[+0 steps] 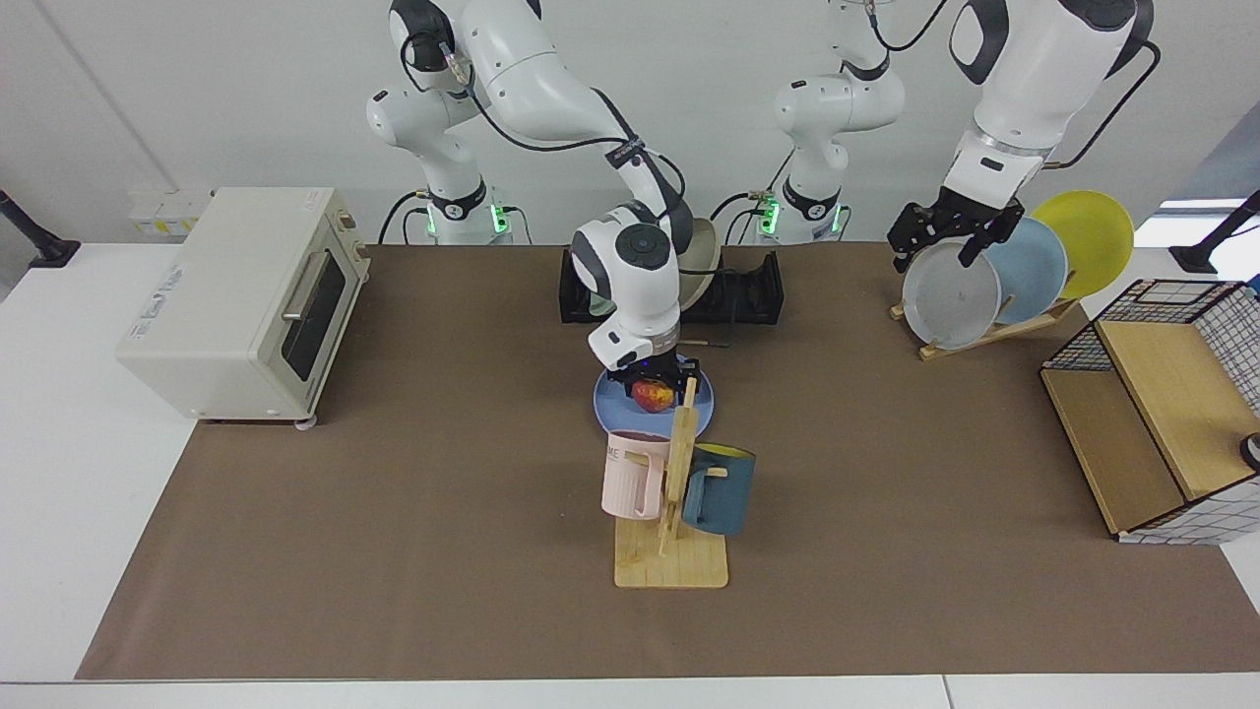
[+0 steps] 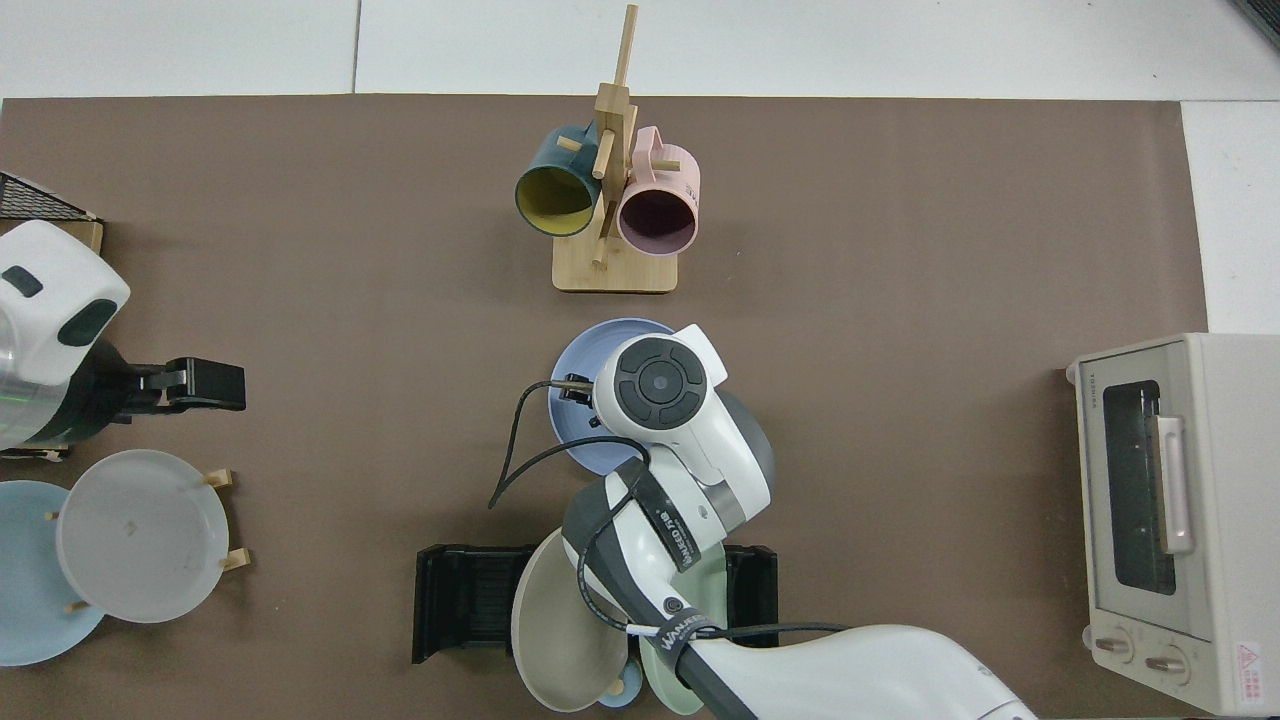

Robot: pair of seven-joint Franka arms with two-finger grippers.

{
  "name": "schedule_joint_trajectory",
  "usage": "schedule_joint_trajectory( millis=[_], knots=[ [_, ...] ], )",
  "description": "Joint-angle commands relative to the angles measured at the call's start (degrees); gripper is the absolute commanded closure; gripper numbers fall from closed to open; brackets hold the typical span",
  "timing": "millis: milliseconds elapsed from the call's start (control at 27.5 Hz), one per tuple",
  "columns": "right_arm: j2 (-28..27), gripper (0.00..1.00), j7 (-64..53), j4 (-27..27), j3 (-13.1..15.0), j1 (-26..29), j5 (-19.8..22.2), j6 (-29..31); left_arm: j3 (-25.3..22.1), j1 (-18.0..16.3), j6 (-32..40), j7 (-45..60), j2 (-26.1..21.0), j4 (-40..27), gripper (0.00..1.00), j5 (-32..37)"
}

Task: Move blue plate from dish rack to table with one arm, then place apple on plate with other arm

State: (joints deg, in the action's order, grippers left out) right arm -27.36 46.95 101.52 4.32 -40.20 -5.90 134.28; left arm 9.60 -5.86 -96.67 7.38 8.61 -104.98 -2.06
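The blue plate (image 1: pixel 611 405) lies flat on the table's brown mat (image 1: pixel 394 542), in front of the black dish rack (image 1: pixel 750 291). My right gripper (image 1: pixel 653 386) is low over the plate's middle, opening around the red and yellow apple (image 1: pixel 653 396). The apple rests on the plate. In the top view the right arm's wrist covers the apple and much of the blue plate (image 2: pixel 577 412); the dish rack (image 2: pixel 465 600) is below it. My left gripper (image 1: pixel 947 239) waits open, up by the slanted wooden plate stand, holding nothing; it also shows in the top view (image 2: pixel 205 385).
A wooden mug tree (image 1: pixel 672 512) with a pink and a dark blue mug stands just in front of the plate. Beige and green plates (image 1: pixel 695 258) stay in the rack. Grey, pale blue and yellow plates (image 1: pixel 1024 264) lean on the stand. A toaster oven (image 1: pixel 246 300) and a wire basket (image 1: pixel 1171 394) flank the mat.
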Motion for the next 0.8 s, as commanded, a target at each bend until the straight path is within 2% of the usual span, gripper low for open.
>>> schedule_joint_trajectory(
  millis=[0, 255, 764],
  knots=[
    [3.62, 0.00, 0.25, -0.44, 0.68, 0.12, 0.45, -0.51, 0.16, -0.47, 0.08, -0.26, 0.09, 0.65, 0.00, -0.14],
    [8.10, 0.00, -10.28, -0.88, 1.12, 3.63, 0.54, -2.96, 0.15, -0.56, -0.01, -0.26, 0.09, 0.65, 0.00, -0.40],
    [15.22, 0.00, -31.46, -0.80, 1.04, 19.54, 0.63, -7.45, 0.16, -0.56, -0.10, -0.17, 0.00, 0.65, 0.00, -0.49]
  ],
)
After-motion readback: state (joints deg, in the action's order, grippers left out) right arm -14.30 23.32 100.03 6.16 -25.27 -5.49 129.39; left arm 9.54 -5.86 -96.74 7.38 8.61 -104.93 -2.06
